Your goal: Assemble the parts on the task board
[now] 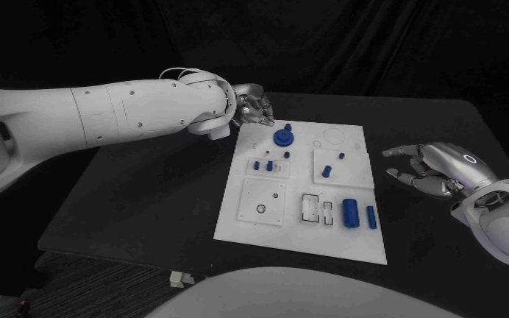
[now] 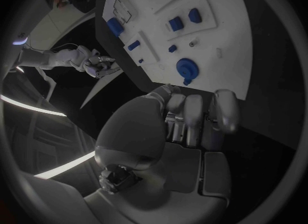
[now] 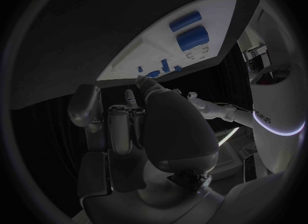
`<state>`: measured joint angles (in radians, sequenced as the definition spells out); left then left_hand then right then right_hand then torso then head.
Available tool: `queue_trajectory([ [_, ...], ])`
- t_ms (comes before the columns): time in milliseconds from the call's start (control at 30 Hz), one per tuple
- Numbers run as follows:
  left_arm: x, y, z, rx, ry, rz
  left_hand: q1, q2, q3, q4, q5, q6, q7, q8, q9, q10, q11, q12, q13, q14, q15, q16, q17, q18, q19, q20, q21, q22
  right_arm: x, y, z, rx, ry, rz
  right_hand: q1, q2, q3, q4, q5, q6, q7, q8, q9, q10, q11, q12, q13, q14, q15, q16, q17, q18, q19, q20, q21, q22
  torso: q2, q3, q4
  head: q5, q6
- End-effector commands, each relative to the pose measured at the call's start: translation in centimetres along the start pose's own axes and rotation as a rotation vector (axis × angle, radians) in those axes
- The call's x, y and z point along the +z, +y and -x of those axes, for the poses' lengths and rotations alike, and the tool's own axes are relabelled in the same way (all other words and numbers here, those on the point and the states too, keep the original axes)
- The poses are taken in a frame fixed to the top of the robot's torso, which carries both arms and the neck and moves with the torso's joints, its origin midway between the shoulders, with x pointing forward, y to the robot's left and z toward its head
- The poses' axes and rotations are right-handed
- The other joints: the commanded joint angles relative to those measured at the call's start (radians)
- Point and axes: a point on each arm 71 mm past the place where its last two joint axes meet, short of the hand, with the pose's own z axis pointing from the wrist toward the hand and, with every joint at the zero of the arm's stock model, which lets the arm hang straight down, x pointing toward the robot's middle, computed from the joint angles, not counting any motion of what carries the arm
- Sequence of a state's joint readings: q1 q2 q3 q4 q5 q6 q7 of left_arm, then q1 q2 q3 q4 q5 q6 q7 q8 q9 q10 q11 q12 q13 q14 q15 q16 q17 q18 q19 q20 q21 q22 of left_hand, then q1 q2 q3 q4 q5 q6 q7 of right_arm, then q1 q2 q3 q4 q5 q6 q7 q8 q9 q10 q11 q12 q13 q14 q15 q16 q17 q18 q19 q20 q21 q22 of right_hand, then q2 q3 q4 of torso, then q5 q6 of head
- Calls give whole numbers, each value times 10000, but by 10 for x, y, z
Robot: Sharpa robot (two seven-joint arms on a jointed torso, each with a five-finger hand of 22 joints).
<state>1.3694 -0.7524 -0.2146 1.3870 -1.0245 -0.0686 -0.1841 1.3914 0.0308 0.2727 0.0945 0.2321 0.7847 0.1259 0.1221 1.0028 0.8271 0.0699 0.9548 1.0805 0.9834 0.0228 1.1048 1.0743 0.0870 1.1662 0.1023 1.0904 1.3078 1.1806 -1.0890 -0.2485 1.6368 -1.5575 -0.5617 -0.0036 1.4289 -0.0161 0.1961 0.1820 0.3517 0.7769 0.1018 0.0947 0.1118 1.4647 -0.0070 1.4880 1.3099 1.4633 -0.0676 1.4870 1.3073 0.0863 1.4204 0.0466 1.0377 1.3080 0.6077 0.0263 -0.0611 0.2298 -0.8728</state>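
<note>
The white task board lies in the middle of the black table. A round blue part stands near its far left corner, and small blue pegs stand further in. Two blue cylinders lie near the front right. My left hand hovers at the far left corner, its fingertips just short of the round blue part, holding nothing. My right hand hangs to the right of the board, fingers apart and curved, empty. The right wrist view shows the cylinders beyond that hand.
The board carries raised white plates with holes and a rectangular slot. Bare black table lies to the left of the board, and a narrower strip runs on its right under my right hand.
</note>
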Motion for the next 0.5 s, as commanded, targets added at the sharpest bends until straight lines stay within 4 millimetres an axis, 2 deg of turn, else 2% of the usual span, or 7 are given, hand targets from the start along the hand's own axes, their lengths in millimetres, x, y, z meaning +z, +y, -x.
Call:
queue_trajectory([
  [33,2,-18,-8,1692,-597,-3521,219,-513,946,192,-452,-293,79,-609,-1356,-2394,756,-4214,-2743,-1196,732,-1700,-1448,17,-637,329,-502,1044,0,1,2,-44,-286,171,16,7,67,-2,59,85,-16,-60,-10,371,65,-22,1773,861,41,3,1905,78,-33,2,-27,1377,1,9,-11,-70,2],
  [67,3,-19,-10,1971,-717,-3847,299,-593,1028,151,-866,-76,285,-548,-1533,-1963,571,-4376,-3094,-735,394,-1632,-1587,-15,66,276,228,1240,0,1,2,-46,-293,180,16,7,67,-2,59,85,-16,-60,-10,371,65,-22,1773,861,41,3,1905,78,-33,2,-27,1377,-1,11,-2,-102,2],
  [100,4,-20,-13,2305,-835,-4194,251,-838,1158,283,-1031,58,106,-560,-2173,-1372,317,-5209,-4206,134,-23,-1805,-2084,19,842,263,886,1378,-1,1,2,-49,-296,187,16,7,67,-2,59,85,-16,-60,-10,371,65,-22,1773,861,41,3,1905,78,-33,2,-27,1377,1,14,-6,-122,2],
  [233,10,-21,-27,3512,-928,-4983,377,-1226,978,154,-1697,-511,-200,-616,-3593,-1772,-6,-6369,-5526,1600,-312,-1235,-2043,-157,1957,84,1940,1689,-1,0,2,-58,-289,184,17,-1,77,-4,84,99,-18,-58,-11,374,62,-19,1775,862,41,3,1905,75,-26,1,-6,1382,14,12,-7,-163,2],
  [333,13,-20,-36,4335,-873,-5283,521,-1253,811,-12,-1641,-415,-308,-593,-4146,-1715,-156,-6605,-5930,1691,-427,-1473,-2590,-206,2198,-74,2150,1752,-2,0,2,-61,-284,183,17,-1,77,-4,84,99,-18,-58,-11,374,62,-19,1775,862,41,3,1905,75,-26,1,-6,1382,21,1,24,-215,2],
  [400,15,-20,-41,4858,-821,-5376,668,-1315,719,-200,-1639,-438,-504,-599,-4680,-1448,-335,-6759,-6318,2363,-559,-675,-2048,-244,2366,-187,2285,1795,-2,0,2,-60,-283,186,17,-1,77,-4,84,99,-18,-58,-11,374,62,-19,1775,862,41,3,1905,75,-26,1,-6,1382,19,-2,25,-217,2],
  [500,18,-19,-48,5438,-721,-5440,409,-1451,347,-86,-1633,-273,-631,-583,-5078,-1308,-468,-6842,-6585,2375,-634,-540,-2186,-248,2412,-234,2280,1797,-2,0,2,-62,-283,193,22,-9,92,-8,112,116,-20,-54,-11,375,61,-18,1776,863,38,6,1908,76,-25,0,-10,1382,2,-15,-18,-200,2],
])
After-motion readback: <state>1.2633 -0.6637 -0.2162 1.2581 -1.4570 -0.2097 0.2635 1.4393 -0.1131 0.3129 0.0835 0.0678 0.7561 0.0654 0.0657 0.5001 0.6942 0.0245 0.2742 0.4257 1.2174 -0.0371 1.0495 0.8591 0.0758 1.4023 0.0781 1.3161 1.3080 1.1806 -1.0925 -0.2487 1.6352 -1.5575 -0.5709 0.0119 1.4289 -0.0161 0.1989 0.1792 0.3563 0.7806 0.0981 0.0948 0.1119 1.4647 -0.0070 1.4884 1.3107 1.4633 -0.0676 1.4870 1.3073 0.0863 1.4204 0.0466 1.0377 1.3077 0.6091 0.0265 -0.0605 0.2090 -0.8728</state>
